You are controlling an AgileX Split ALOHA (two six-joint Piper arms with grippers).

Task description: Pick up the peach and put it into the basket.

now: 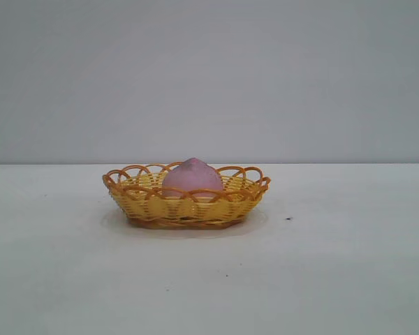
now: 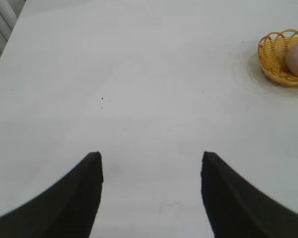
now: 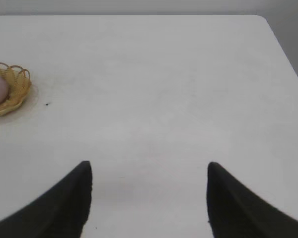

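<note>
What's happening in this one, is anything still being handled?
Nothing is being handled right now. The peach sits inside the wicker basket in the middle of the white table. The left gripper and the right gripper are both open and empty, each over bare table well away from the basket, which shows only at the edge of each wrist view. The placing looks done.

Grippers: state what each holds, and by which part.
Nothing is held. Left end effector and right end effector are open over bare table; the peach sits in the basket.
</note>
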